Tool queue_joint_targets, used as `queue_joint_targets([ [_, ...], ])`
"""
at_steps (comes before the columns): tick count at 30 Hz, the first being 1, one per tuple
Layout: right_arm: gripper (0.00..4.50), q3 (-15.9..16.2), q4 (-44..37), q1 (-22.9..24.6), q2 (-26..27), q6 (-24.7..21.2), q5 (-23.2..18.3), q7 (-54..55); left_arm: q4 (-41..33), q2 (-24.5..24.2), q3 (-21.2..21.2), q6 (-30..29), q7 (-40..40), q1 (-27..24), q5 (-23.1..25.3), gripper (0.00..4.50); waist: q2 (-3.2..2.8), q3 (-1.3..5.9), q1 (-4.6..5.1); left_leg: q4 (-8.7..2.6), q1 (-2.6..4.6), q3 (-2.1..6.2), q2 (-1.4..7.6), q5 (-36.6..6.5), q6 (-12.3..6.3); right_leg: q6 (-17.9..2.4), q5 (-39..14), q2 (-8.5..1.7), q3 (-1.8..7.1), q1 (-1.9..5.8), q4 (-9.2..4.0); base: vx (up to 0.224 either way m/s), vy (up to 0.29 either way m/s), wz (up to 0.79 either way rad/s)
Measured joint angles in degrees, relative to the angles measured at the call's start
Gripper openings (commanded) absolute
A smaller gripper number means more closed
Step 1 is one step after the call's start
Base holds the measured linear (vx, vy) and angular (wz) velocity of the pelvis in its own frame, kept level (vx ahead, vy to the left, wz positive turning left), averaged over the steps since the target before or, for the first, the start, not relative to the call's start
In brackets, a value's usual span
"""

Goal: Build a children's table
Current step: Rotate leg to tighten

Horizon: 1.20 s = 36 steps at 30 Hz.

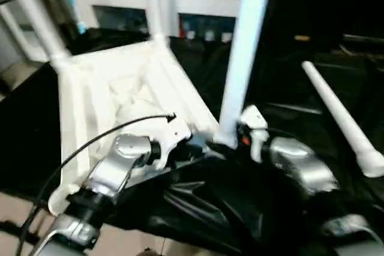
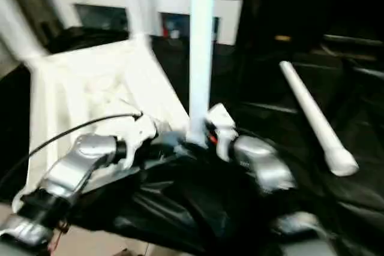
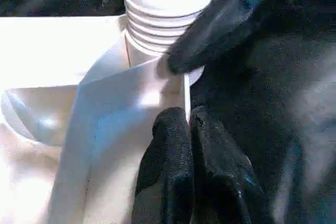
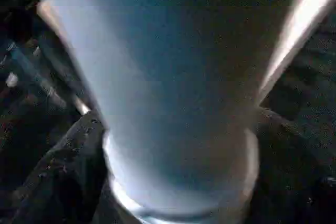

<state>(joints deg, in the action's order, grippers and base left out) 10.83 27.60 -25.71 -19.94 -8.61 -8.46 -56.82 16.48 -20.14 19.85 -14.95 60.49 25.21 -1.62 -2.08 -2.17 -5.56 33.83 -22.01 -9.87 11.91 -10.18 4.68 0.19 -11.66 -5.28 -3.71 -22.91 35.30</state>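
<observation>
— So, where do we stand with the tabletop (image 1: pixel 120 88)?

— It lies underside up on the black sheet (image 1: pixel 198 214), with three legs standing in its corner sockets. The nearest leg (image 1: pixel 243 58) rises from the front right corner; the fourth leg (image 1: pixel 339 118) lies loose on the sheet, well apart to the right.

— And my grippers?

— My left gripper (image 3: pixel 188 124) has its fingers pressed together, and a thin edge of the tabletop sits right at their tips by the ribbed socket (image 3: pixel 168 19); I can't be sure whether it's pinched. My right gripper (image 1: pixel 240 139) is at the foot of the nearest leg; I can't tell how its fingers stand.

— How will that loose leg handle?

— I'd judge it light, stiff and smooth, so prone to slipping. I'd grasp it near the flared end, squarely across the tube.
</observation>
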Motion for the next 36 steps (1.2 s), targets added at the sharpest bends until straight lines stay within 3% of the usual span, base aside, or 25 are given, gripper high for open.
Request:
queue_joint_targets([
  [7, 4.08, 1.2, -4.1, 1.9, -2.5, -1.4, -2.2, -7.1, -1.3, -3.5, 0.5, 1.3, 6.0, -0.8, -1.1, 0.0, -0.01, -0.01, -0.02, 0.0, 0.02, 0.02, 0.01, 0.0, -0.02, 0.0, 0.0, 0.0, -0.01, 0.0, 0.06, 0.0, 0.0, 0.0],
  [8, 3.82, 1.5, -4.8, 1.9, -2.6, -1.8, -2.5, -7.8, -1.6, -3.7, 0.6, 1.3, 6.7, -0.9, -1.2, 0.0, -0.01, 0.0, -0.05, 0.0, 0.02, 0.02, 0.01, 0.0, -0.02, 0.0, 0.0, 0.0, -0.01, 0.0, 0.06, 0.0, 0.0, 0.0],
  [18, 2.99, 2.7, -7.3, 3.3, -2.6, -3.4, -3.2, -10.5, -1.7, -4.6, 1.2, 2.1, 8.6, -0.9, -2.0, 0.0, -0.01, 0.0, -0.35, 0.02, 0.02, 0.04, 0.01, 0.0, -0.02, 0.0, 0.0, 0.0, 0.0, 0.01, 0.09, 0.0, 0.0, 0.0],
  [27, 2.77, 1.4, -8.4, 5.2, -1.1, -3.7, -3.2, -7.2, -0.9, -3.3, 1.1, 1.8, 6.9, -0.9, -2.0, 0.0, -0.02, 0.03, -0.4, 0.04, 0.13, 0.03, 0.0, 0.0, -0.02, 0.0, 0.0, 0.0, 0.0, 0.14, 0.1, 0.0, 0.0, 0.0],
  [30, 2.76, -1.2, -5.6, 5.2, 2.2, -3.8, -2.8, 0.0, 1.3, -0.3, -0.2, 0.5, 2.2, -0.2, -1.1, 0.0, -0.03, 0.04, 0.09, 0.03, 0.42, 0.05, 0.0, 0.0, 0.0, -0.1, 0.3, 0.0, 0.03, 0.33, 0.08, 0.0, 0.0, 0.0],
  [33, 2.76, -4.0, -0.6, 3.1, 7.3, -3.2, -1.8, 11.7, 5.0, 3.6, -1.2, -1.4, -4.3, 1.7, 0.5, 0.0, -0.16, -0.05, 1.25, -0.08, 1.21, 0.09, -0.02, 0.0, 0.03, 0.2, 0.1, -0.01, 0.04, 0.91, -0.09, -0.037, -0.001, -0.04],
  [36, 2.75, -6.3, 2.5, 1.3, 10.6, -3.1, -0.9, 21.1, 7.6, 7.1, -1.6, -2.5, -9.9, 3.2, 1.5, 0.0, -0.19, -0.07, 2.34, -0.3, 1.48, 0.25, -0.07, 0.0, 0.03, 0.3, 0.1, -0.03, -0.05, 1.01, -0.43, -0.019, 0.001, -0.03],
])
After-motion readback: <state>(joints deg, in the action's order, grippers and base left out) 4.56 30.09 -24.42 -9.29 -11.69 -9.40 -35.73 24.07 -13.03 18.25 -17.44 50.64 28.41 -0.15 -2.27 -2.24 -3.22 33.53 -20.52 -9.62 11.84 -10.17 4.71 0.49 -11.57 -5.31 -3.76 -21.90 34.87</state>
